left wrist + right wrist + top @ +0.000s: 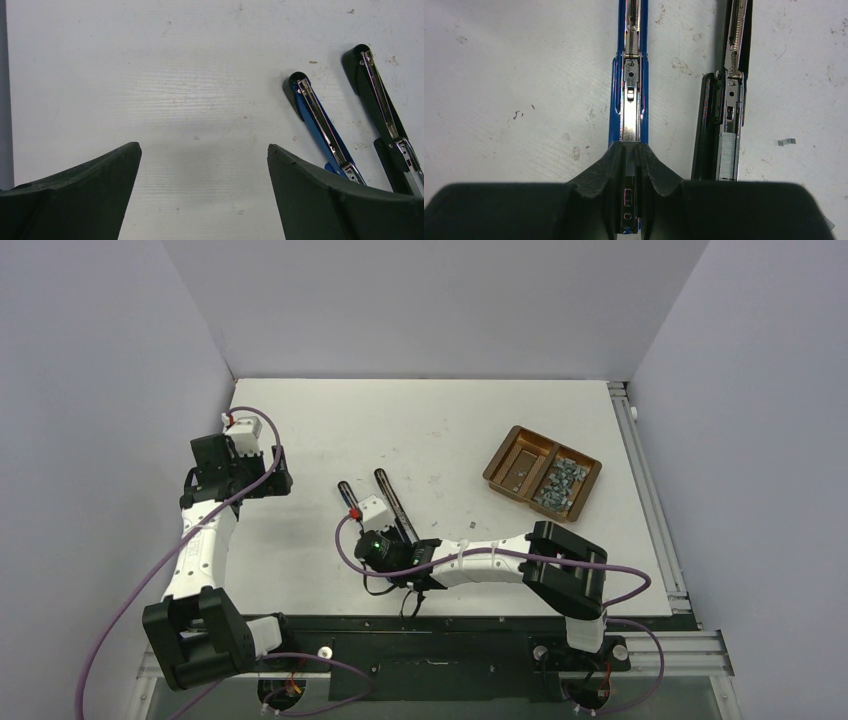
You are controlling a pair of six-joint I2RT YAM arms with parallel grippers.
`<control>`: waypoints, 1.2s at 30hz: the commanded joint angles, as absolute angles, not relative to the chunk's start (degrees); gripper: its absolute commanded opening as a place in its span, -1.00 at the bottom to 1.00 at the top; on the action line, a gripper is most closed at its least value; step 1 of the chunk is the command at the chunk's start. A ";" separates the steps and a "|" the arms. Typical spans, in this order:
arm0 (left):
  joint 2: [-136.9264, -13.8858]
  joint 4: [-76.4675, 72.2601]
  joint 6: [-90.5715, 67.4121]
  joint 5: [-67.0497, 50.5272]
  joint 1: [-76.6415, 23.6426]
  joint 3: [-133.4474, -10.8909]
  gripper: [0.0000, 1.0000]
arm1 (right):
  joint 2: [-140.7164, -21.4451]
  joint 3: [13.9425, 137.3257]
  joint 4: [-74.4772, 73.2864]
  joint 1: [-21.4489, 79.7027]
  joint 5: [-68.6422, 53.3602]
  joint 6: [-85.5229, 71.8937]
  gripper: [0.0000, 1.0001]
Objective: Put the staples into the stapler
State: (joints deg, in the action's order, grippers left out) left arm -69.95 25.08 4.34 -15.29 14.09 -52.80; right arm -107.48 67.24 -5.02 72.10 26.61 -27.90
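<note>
Blue stapler (630, 107), black stapler (728, 125); right fingers (659, 175) tight on staples (630, 161), left fingers (90, 190) wide, empty.

The top camera sits high above and behind the arm bases (585, 640), looking down and away over the whole white counter (450, 430) to the lilac walls (420, 310); it is the farthest view. The left wrist camera hangs closer, over the counter's left part. It looks down past the left jaws at its bottom edge, with far at the top; the open blue stapler (320, 125) and the open black stapler (382, 97) cross its right side. The right wrist camera is nearest, looking down over the right jaws and away along both staplers. All three views share these staplers and the counter around them.
</note>
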 commanded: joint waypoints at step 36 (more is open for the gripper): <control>-68.55 23.64 5.27 -16.04 14.50 -54.49 0.92 | -108.04 66.92 -5.63 71.79 27.17 -29.44 -0.83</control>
